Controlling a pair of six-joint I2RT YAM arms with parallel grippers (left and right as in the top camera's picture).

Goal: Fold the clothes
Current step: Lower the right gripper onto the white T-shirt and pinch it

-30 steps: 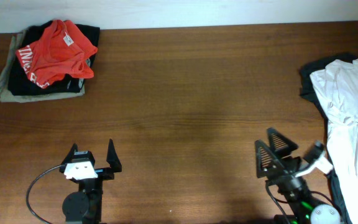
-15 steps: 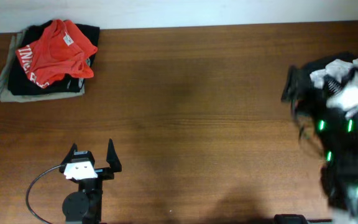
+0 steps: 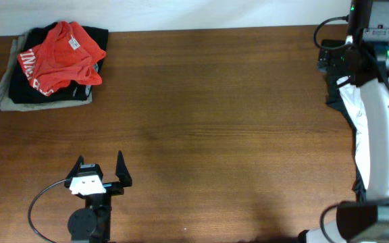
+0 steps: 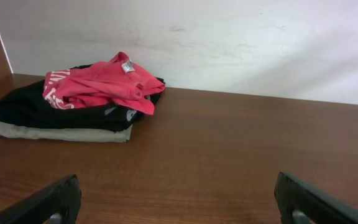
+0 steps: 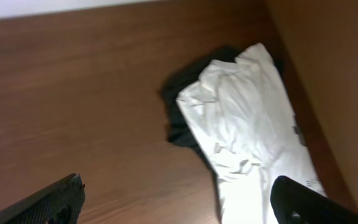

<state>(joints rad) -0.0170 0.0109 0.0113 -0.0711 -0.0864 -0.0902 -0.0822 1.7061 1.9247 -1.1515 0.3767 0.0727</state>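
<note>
The clothes, a white T-shirt [image 5: 247, 124], lie crumpled at the table's right edge on top of a dark garment [image 5: 178, 127]. In the overhead view the shirt [image 3: 354, 115] is mostly covered by my right arm [image 3: 383, 135], which stretches over it toward the back right corner. My right gripper [image 5: 176, 186] hangs high above the table, open and empty, with the shirt below its right finger. At the front left my left gripper [image 3: 100, 162] [image 4: 178, 183] hovers above the table, open, with bare wood between its fingers.
A pile sits at the back left corner: a red garment with white lettering [image 3: 59, 57] [image 4: 98, 84] on a black one [image 4: 48, 112] over a khaki one [image 4: 42, 132]. The white wall [image 4: 229, 43] runs along the table's far edge. A brown side panel [image 5: 334, 74] borders the right.
My right arm has swung up from the front right of the table to high over the back right corner, above the white T-shirt. The left arm and the piles have not moved.
</note>
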